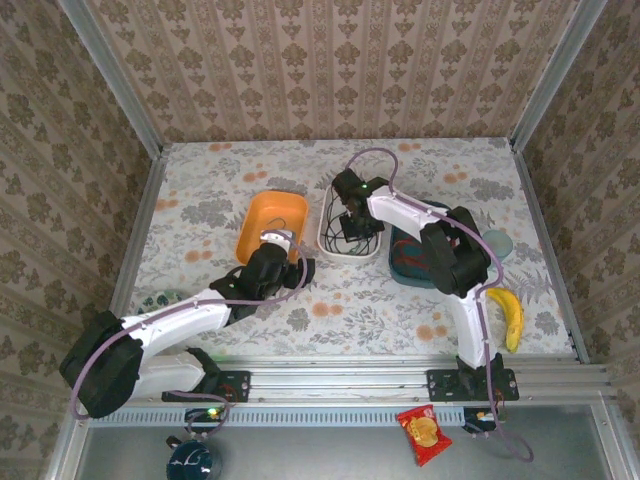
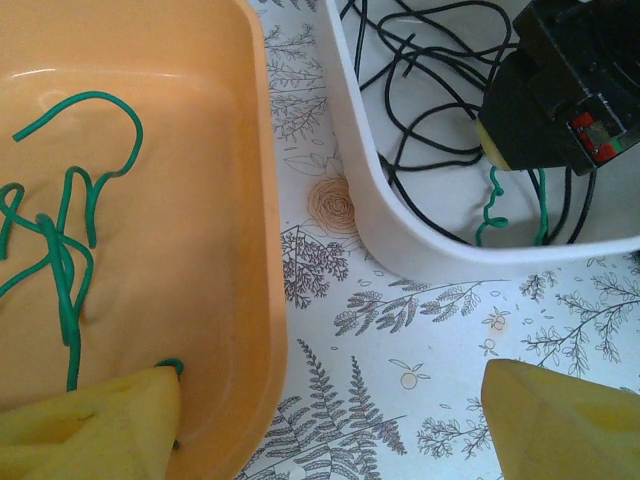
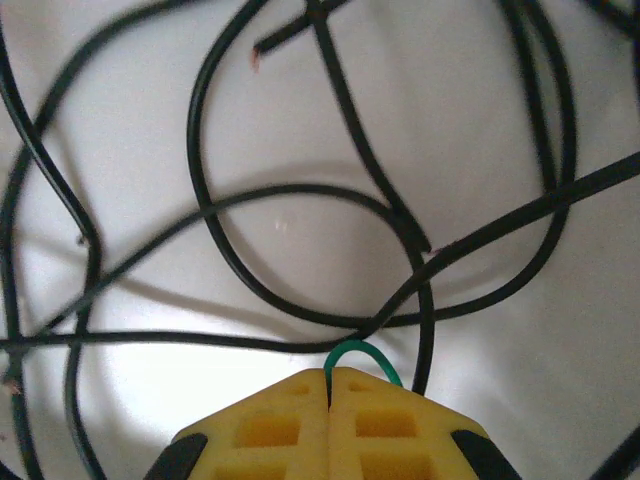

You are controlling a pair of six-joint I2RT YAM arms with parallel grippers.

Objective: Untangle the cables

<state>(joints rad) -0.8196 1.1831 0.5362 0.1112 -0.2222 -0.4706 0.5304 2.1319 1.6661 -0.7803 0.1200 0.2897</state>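
At the left gripper (image 2: 325,390): gapes wide, clamps nothing, and straddles the wall of the orange tray (image 2: 272,300), one yellow pad (image 2: 90,430) inside the tray at 7 o'clock in the left wrist view, the other over the patterned table (image 2: 400,360) at 5 o'clock. Inside that tray, toward 9 o'clock in the same view: a green cable (image 2: 70,300), loose and looping, one end just beside the inner pad. At the right gripper (image 3: 328,380): presses both pads fully together and pinches a small loop of a second green cable (image 3: 360,350), low inside the white tray (image 2: 400,240). Around that loop, from 9 through 12 to 3 o'clock in the right wrist view: black cables (image 3: 290,188), crossing and overlapping on the tray floor. From above: orange tray at 9 o'clock of the white tray, a teal tray (image 1: 400,268) at 3 o'clock of it, and a banana (image 1: 510,318) toward 4 o'clock on the table.
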